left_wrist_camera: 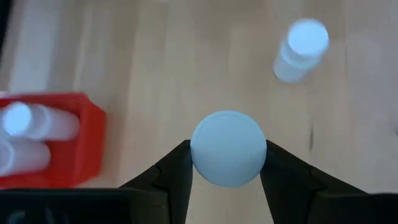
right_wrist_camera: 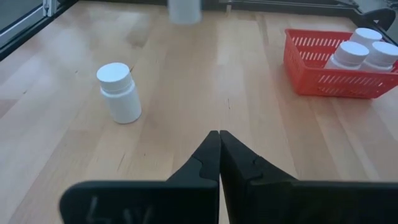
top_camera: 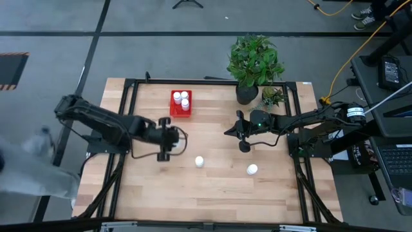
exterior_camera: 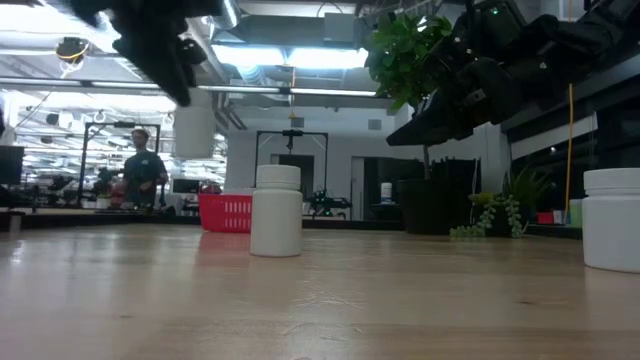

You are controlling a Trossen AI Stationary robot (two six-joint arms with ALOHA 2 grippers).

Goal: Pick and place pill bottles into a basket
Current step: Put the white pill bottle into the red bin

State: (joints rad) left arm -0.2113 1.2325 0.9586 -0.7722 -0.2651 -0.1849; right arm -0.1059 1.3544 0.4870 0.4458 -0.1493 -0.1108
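The left end effector [left_wrist_camera: 227,171] clamps a pill bottle [left_wrist_camera: 227,148] by its cap, basket [left_wrist_camera: 87,134] off to its side; a slipping cap could drop it short; the right end effector [right_wrist_camera: 219,152] waits closed.

Robotics lab: ceiling lights [exterior_camera: 250,55], workstations [exterior_camera: 60,195].

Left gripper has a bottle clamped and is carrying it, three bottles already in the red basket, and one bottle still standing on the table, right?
Not quite: two bottles still stand on the table, not one. The high view shows one bottle near the middle and another bottle farther right. The rest holds: the left gripper is shut on a carried bottle, and the red basket holds three.
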